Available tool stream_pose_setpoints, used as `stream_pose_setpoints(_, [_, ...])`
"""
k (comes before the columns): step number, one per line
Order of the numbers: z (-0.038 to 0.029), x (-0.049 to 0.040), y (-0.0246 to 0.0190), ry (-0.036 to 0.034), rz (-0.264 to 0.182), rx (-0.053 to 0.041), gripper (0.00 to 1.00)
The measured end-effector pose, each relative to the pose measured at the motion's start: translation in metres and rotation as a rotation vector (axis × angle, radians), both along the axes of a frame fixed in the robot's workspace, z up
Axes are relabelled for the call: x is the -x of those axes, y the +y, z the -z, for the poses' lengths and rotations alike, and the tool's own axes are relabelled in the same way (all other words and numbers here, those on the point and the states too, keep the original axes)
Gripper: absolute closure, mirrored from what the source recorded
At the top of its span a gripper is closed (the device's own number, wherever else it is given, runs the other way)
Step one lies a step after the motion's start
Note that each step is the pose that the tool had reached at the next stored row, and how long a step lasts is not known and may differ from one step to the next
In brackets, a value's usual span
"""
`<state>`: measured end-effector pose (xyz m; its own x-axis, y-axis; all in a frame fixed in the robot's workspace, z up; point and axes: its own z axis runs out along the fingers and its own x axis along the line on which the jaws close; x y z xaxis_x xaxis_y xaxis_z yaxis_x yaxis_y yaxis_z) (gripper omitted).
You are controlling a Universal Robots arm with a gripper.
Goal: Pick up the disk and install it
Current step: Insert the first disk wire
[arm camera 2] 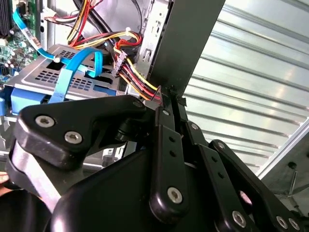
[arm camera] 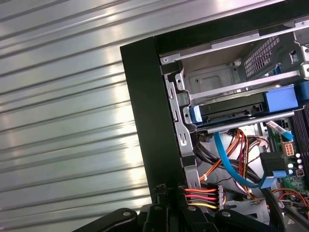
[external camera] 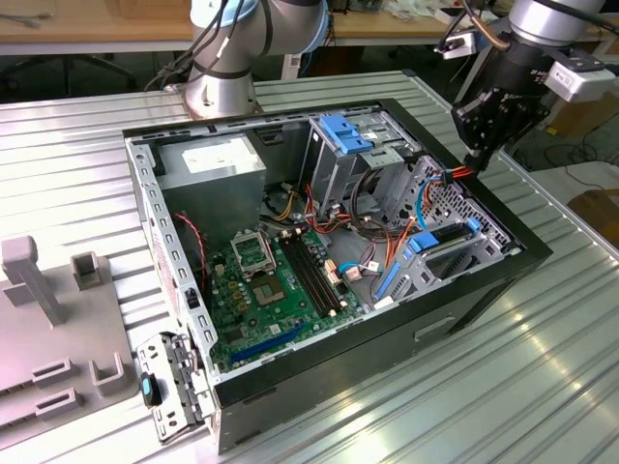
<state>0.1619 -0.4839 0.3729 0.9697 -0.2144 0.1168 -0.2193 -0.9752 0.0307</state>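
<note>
The computer case (external camera: 338,387) lies open on the table (external camera: 542,387), the gripper (external camera: 481,155) above its rim on the exterior view's right. Inside, the disk (arm camera: 231,112) sits in a bay; the motherboard (external camera: 271,290) lies on the floor

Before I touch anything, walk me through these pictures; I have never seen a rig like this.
This is one robot arm working over an open computer case on a ribbed metal table. The exterior view comes from a camera standing off the arm; both wrist views come from cameras riding near its gripper. The gripper sits at the case's edge on the exterior view's right, shut on a bundle of coloured wires. Inside the case, a flat disk on blue rails sits in a metal bay. Grey holders stand on the exterior view's left.
</note>
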Motion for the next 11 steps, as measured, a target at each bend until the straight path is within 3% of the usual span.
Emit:
stream_pose_setpoints(3, [0.0002,0.0053,-0.0006,0.0,0.001,-0.0006,0.83])
stream_pose_setpoints(11, [0.0003,0.0092,-0.0008,-0.0001,0.011,-0.0008,0.83])
